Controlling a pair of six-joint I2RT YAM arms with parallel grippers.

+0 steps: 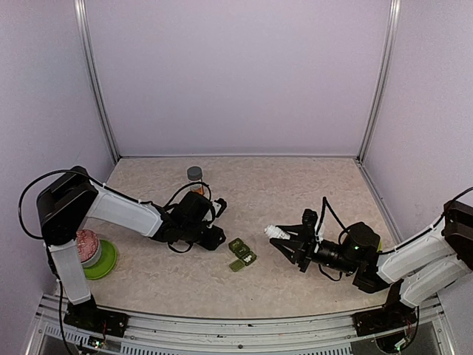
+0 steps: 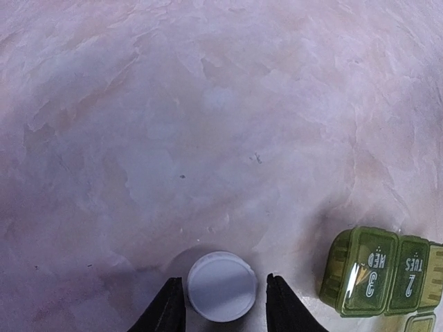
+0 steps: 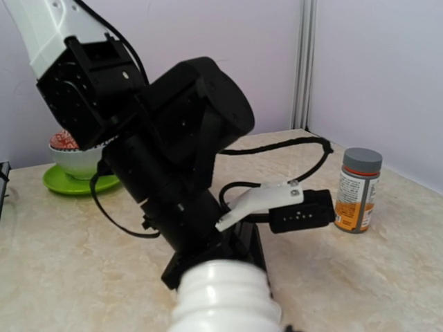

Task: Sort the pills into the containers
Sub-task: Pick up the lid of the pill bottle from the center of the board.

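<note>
Marbled beige tabletop (image 1: 295, 192), lilac walls (image 1: 236, 74). The white cap (image 2: 223, 296) is straddled by the left gripper (image 2: 221, 283), jaws apart, not pinching. The pill box (image 1: 242, 255) lies just beside it. The white bottle (image 1: 276, 231), neck bare, is clamped in the right gripper (image 1: 287, 241), near level: pills could be spilled short of the box.

beige marbled table (image 1: 295, 192), olive pill box (image 1: 242, 255), white cap (image 2: 221, 285), orange bottle (image 1: 195, 180), green saucer (image 1: 109, 262)
</note>
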